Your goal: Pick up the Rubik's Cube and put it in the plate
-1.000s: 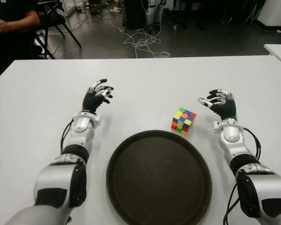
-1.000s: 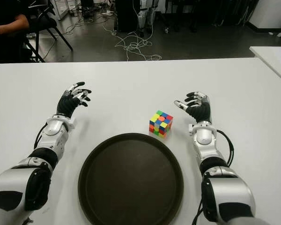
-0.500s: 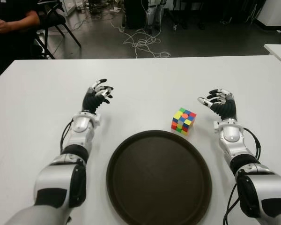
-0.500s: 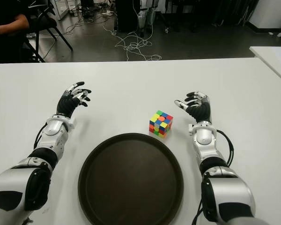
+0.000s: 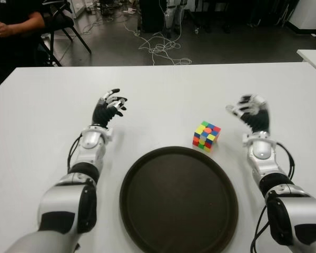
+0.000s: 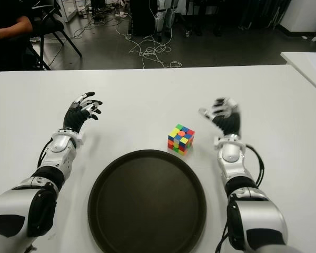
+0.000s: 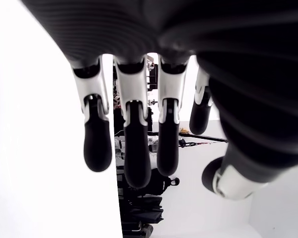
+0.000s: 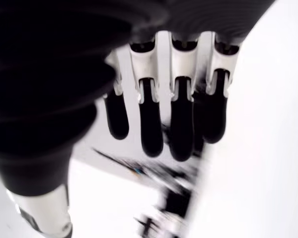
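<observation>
The Rubik's Cube point(image 5: 206, 136) sits on the white table point(image 5: 163, 89) just beyond the far right rim of the round dark plate point(image 5: 178, 199). My right hand point(image 5: 248, 112) hovers to the right of the cube, apart from it, fingers spread and holding nothing; its fingers point(image 8: 181, 124) hang relaxed in the right wrist view. My left hand point(image 5: 110, 105) shows far to the left of the cube, beyond the plate's left side, fingers point(image 7: 136, 148) loosely extended and empty.
A second white table's corner point(image 5: 313, 55) shows at the far right. Beyond the table's far edge are cables on the floor point(image 5: 160, 47), chairs and a seated person point(image 5: 13, 23) at the upper left.
My right hand has lifted and shifted slightly up and to the right, and it shows blurred. The cube, plate and left hand have not moved.
</observation>
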Available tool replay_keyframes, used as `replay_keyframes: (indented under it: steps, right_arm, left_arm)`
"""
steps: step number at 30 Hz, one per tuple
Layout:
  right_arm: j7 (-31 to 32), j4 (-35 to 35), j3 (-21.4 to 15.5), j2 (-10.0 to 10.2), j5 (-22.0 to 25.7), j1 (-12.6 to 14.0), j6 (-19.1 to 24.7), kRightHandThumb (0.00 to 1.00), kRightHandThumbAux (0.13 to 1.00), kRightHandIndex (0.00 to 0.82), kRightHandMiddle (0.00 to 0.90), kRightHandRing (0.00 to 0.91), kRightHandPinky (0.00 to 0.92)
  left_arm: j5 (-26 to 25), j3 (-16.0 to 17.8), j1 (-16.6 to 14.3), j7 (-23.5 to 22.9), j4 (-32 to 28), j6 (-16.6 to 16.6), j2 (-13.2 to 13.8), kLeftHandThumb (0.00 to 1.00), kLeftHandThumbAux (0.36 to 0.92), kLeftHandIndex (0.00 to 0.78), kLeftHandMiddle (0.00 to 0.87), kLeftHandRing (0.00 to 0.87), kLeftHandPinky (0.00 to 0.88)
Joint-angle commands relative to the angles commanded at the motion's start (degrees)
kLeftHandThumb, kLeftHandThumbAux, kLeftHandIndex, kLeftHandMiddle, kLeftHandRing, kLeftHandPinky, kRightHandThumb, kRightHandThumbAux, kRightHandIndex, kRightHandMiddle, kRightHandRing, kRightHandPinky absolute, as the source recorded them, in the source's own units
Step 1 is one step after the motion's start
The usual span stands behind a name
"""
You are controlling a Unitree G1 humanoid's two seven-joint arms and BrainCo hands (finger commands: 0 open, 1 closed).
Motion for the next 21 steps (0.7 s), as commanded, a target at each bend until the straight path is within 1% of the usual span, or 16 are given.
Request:
replay_keyframes:
  steps: [3, 4, 5, 7, 8, 10, 11, 13, 17, 19, 21]
  right_arm:
    - [-5.5, -0.4, 1.0, -0.7, -2.8, 0.0, -2.6, 0.000, 0.741, 0.366, 0.412, 0.446, 0.426]
    - [-7.8, -1.1, 1.6, -1.4, -4.3, 0.0, -3.3, 0.000, 0.732, 0.350, 0.399, 0.429, 0.399]
    - [-11.1, -2.8, 2.4, -2.3, -6.8, 0.3, -3.7, 0.000, 0.732, 0.345, 0.395, 0.424, 0.392]
    - [-15.1, -4.5, 3.5, -3.2, -9.7, 0.7, -3.9, 0.000, 0.754, 0.312, 0.353, 0.367, 0.321]
    - [-16.9, -5.2, 4.0, -3.5, -11.1, 1.0, -3.7, 0.000, 0.757, 0.307, 0.347, 0.359, 0.312]
    - [-19.8, -6.7, 4.8, -4.1, -13.5, 1.3, -3.1, 0.000, 0.776, 0.284, 0.313, 0.313, 0.253]
    - [-21.3, -10.6, 5.5, -4.7, -16.0, 1.9, -2.0, 0.000, 0.780, 0.278, 0.305, 0.302, 0.240]
    - [-23.5, -15.8, 6.6, -5.4, -19.3, 2.9, -0.5, 0.000, 0.796, 0.243, 0.267, 0.251, 0.180]
    - [-26.3, -22.6, 8.4, -4.7, -23.9, 5.3, 2.1, 0.000, 0.803, 0.198, 0.221, 0.203, 0.148]
    - [-27.8, -27.4, 10.2, -3.9, -26.9, 7.9, 2.0, 0.000, 0.802, 0.172, 0.196, 0.180, 0.138]
    - [-28.4, -29.9, 11.2, -3.8, -28.4, 9.3, 2.0, 0.000, 0.807, 0.125, 0.149, 0.136, 0.113]
  left_arm:
    - [0.0, 0.0, 0.1, 0.1, 0.0, 0.0, 0.1, 0.137, 0.686, 0.212, 0.407, 0.502, 0.570]
    - [0.0, 0.0, 0.1, 0.1, 0.0, 0.0, 0.2, 0.135, 0.691, 0.211, 0.404, 0.500, 0.569]
    - [0.0, 0.0, 0.1, 0.1, 0.0, 0.1, 0.2, 0.133, 0.692, 0.211, 0.403, 0.499, 0.569]
    - [0.0, 0.0, 0.0, 0.1, 0.0, 0.1, 0.3, 0.125, 0.695, 0.210, 0.394, 0.492, 0.566]
    - [0.0, 0.0, 0.0, 0.2, 0.0, 0.1, 0.3, 0.124, 0.695, 0.210, 0.393, 0.491, 0.566]
    - [0.1, 0.0, 0.0, 0.3, 0.0, 0.2, 0.4, 0.120, 0.693, 0.210, 0.393, 0.492, 0.566]
    - [0.1, 0.0, 0.0, 0.4, 0.0, 0.3, 0.4, 0.119, 0.693, 0.210, 0.393, 0.493, 0.566]
    - [0.1, 0.0, 0.0, 0.5, 0.0, 0.4, 0.4, 0.116, 0.696, 0.212, 0.405, 0.502, 0.572]
    - [-0.1, 0.1, 0.0, 0.5, 0.0, 0.5, 0.4, 0.115, 0.693, 0.211, 0.419, 0.508, 0.579]
    - [-0.1, 0.2, 0.0, 0.5, 0.0, 0.4, 0.4, 0.116, 0.690, 0.211, 0.425, 0.511, 0.583]
    - [-0.1, 0.2, 0.0, 0.4, 0.0, 0.3, 0.4, 0.127, 0.687, 0.214, 0.440, 0.520, 0.591]
